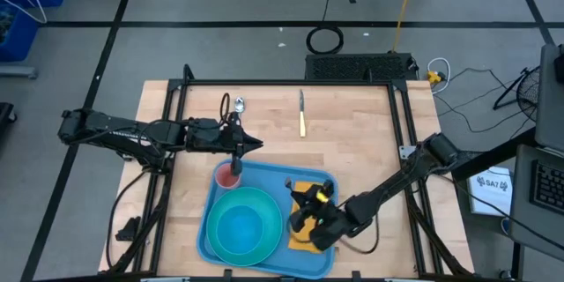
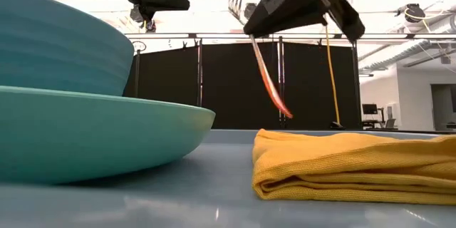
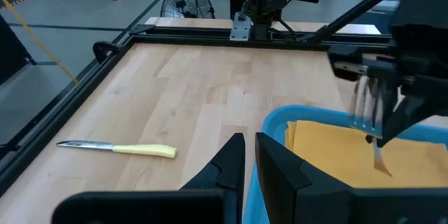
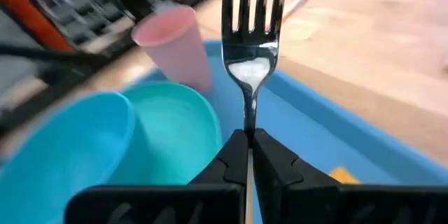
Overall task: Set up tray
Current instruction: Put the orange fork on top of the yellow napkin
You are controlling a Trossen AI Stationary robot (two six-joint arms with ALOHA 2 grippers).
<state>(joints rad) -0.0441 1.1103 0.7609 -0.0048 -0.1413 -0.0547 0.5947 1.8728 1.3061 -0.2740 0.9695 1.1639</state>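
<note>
Only the right gripper is over the tray (image 1: 310, 182), which lies on the wooden table (image 1: 352, 141) at its near edge. Right gripper (image 4: 248, 155): fingers clamped on a fork (image 4: 251, 24), tines pointing away from the wrist, held above the folded orange-yellow napkin (image 2: 356, 162) in the tray. Left gripper (image 3: 249, 155): fingers nearly together, gripping nothing, positioned just beside the pink cup (image 1: 230, 175) at the tray's far corner. A teal bowl (image 1: 240, 228) on a plate occupies the tray between them. A yellow-handled knife (image 3: 117, 148) lies on the table beyond the tray.
</note>
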